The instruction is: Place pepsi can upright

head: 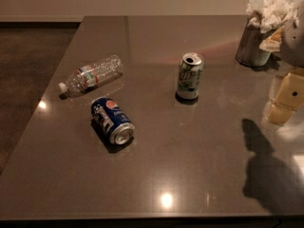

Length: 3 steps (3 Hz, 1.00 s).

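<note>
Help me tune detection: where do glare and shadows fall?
Camera view: dim light; a glare spot on the table near its front edge; a dark shadow below the gripper at the right edge; a small shadow under the lying pepsi can.

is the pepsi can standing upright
No, the pepsi can lies on its side on the table; the gripper hangs at the right edge.

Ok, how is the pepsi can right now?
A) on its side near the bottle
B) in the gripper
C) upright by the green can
A: the pepsi can lies on its side on the table beside the clear bottle, while the gripper is at the right edge, well apart from it.
</note>
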Available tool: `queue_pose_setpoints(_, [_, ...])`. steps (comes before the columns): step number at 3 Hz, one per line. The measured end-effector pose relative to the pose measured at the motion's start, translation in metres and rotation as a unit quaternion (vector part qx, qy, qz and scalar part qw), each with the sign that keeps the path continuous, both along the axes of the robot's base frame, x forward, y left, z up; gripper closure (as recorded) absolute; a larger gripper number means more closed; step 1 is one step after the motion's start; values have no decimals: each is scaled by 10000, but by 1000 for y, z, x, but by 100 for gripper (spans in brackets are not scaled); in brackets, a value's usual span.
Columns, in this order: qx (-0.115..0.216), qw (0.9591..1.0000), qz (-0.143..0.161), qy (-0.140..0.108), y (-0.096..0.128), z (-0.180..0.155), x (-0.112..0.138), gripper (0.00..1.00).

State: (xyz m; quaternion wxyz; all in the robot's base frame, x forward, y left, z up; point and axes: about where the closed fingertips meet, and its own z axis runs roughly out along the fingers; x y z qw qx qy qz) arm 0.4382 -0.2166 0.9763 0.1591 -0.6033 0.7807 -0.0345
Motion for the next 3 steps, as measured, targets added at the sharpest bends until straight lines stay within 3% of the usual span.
queue_pose_setpoints(1, [0, 10000, 0, -1, 0, 0, 0, 0])
queue_pose_setpoints(2, [101, 9998, -163, 46, 18, 2, 4, 0])
queue_pose_setpoints(3, [223, 9989, -388, 154, 61, -4, 12, 0])
